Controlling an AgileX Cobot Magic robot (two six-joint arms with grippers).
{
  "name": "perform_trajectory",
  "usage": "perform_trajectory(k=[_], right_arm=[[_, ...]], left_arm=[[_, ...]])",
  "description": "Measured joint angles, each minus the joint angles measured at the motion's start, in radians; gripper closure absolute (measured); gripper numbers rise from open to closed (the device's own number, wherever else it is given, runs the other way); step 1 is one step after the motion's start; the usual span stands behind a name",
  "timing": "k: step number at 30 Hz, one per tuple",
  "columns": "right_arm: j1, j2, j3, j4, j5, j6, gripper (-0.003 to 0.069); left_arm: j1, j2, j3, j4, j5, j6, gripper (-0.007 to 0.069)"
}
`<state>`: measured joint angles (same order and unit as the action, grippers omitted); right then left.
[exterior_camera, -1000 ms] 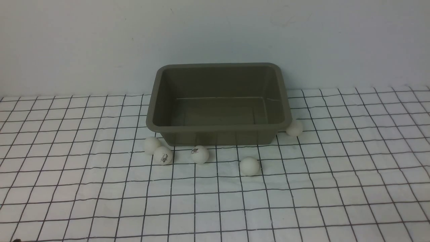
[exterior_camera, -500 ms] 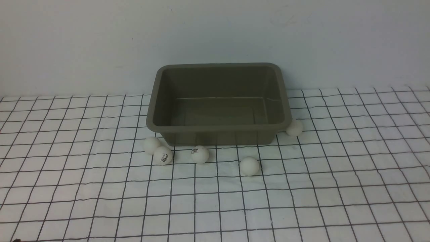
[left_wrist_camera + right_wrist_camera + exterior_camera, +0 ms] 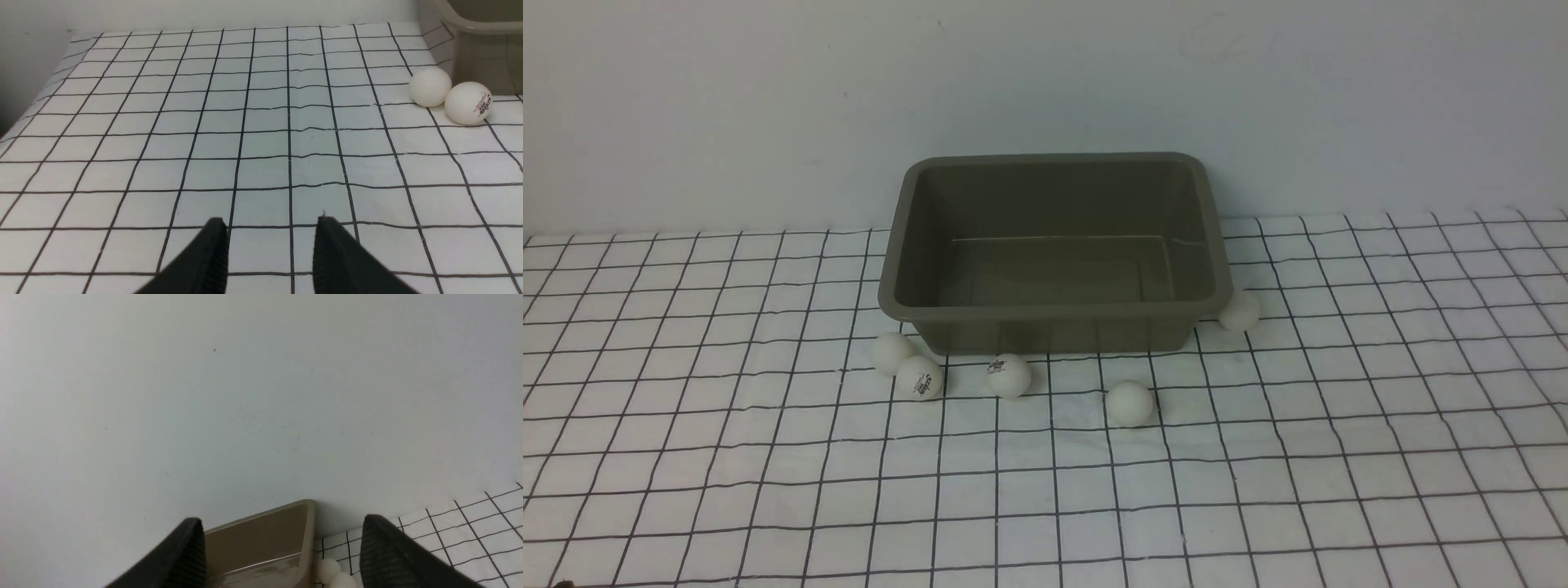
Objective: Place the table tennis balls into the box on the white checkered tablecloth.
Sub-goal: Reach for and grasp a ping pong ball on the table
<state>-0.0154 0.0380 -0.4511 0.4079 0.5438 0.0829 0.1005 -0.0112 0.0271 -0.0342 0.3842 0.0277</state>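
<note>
With your left jaws narrowly parted and right jaws wide, both empty, the table tennis balls (image 3: 1009, 375) sit mid-frame on the white checkered tablecloth (image 3: 1258, 490) along the box's (image 3: 1045, 311) near wall; probably light, hard, slick and quick to roll, so pinch gently across each ball's middle.

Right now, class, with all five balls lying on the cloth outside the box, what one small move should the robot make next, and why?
Probably bring the right fingers down toward the balls next to the box. They stand apart and empty above the cloth, two of those balls show in the right wrist view, and the box is empty.
</note>
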Motion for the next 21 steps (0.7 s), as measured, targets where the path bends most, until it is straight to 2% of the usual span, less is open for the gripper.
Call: perform_trajectory(k=[4,11,13,14,17,18,21], right_arm=[[0.000,0.014,0.000,0.021,0.008,-0.040,0.0202],[0.000,0.192,0.000,0.044,0.095,-0.251,0.0216],[0.000,0.270,0.000,0.051,0.104,-0.346,0.0216],[0.000,0.334,-0.010,0.053,0.124,-0.433,0.0216],[0.000,0.440,-0.056,0.068,0.182,-0.554,0.0216],[0.000,0.518,-0.104,0.099,0.232,-0.646,0.0216],[0.000,0.622,-0.175,0.164,0.293,-0.759,0.0216]], left_arm=[[0.000,0.000,0.000,0.000,0.000,0.000,0.0356],[0.000,0.000,0.000,0.000,0.000,0.000,0.0356],[0.000,0.000,0.000,0.000,0.000,0.000,0.0356],[0.000,0.000,0.000,0.000,0.000,0.000,0.0356],[0.000,0.000,0.000,0.000,0.000,0.000,0.0356],[0.000,0.000,0.000,0.000,0.000,0.000,0.0356],[0.000,0.000,0.000,0.000,0.000,0.000,0.0356]])
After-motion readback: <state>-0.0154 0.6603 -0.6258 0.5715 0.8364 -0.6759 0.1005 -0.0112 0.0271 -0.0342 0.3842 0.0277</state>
